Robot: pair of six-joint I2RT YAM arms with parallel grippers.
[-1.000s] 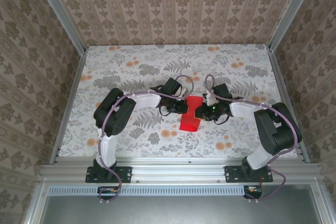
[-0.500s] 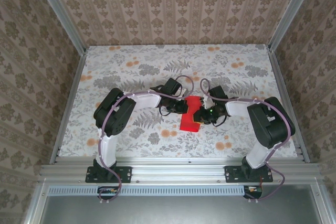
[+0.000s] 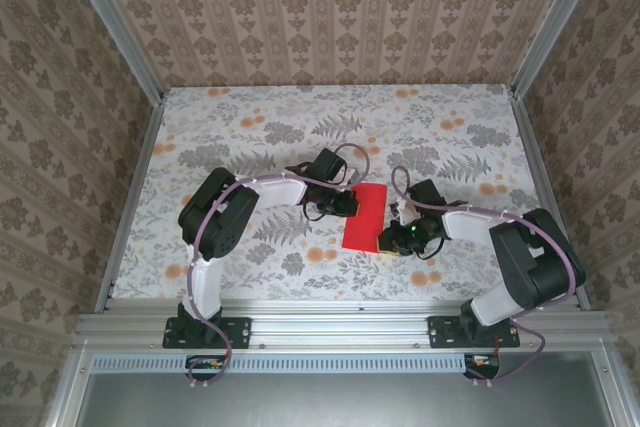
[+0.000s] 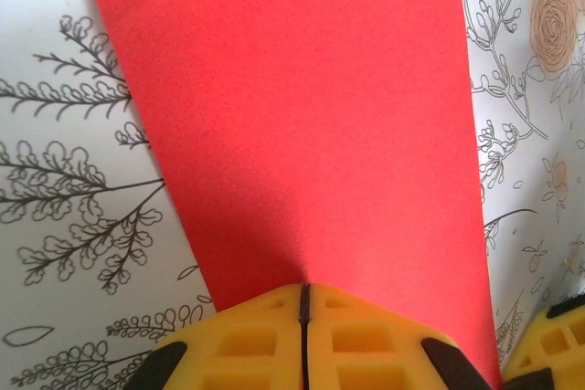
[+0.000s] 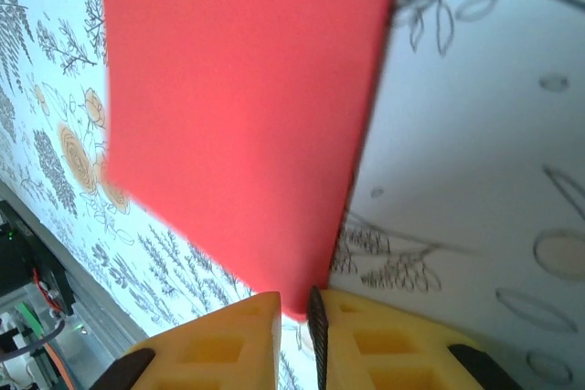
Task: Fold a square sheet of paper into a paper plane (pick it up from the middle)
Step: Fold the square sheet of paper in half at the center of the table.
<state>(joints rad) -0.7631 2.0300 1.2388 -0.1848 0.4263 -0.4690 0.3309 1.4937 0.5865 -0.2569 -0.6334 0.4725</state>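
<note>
The square sheet of paper (image 3: 366,215) lies mid-table as a bright red upright rectangle, apparently folded over. In the left wrist view the paper (image 4: 302,116) spreads away from my left gripper (image 4: 304,288), whose jaws are shut on its near edge. That left gripper (image 3: 346,205) sits at the sheet's left side. My right gripper (image 3: 389,240) is at the sheet's near right corner. In the right wrist view its jaws (image 5: 297,303) stand a narrow gap apart, the paper's (image 5: 247,107) corner tip pokes into that gap, and the tablecloth shows through beside it.
A floral tablecloth (image 3: 250,127) covers the table, with metal frame rails (image 3: 340,327) along the near edge and patterned walls on three sides. Both forearms angle in toward the centre, close together.
My right gripper has slid from the middle of the sheet's right edge toward me to its near right corner. The paper now lies flatter. The left arm has held still.
</note>
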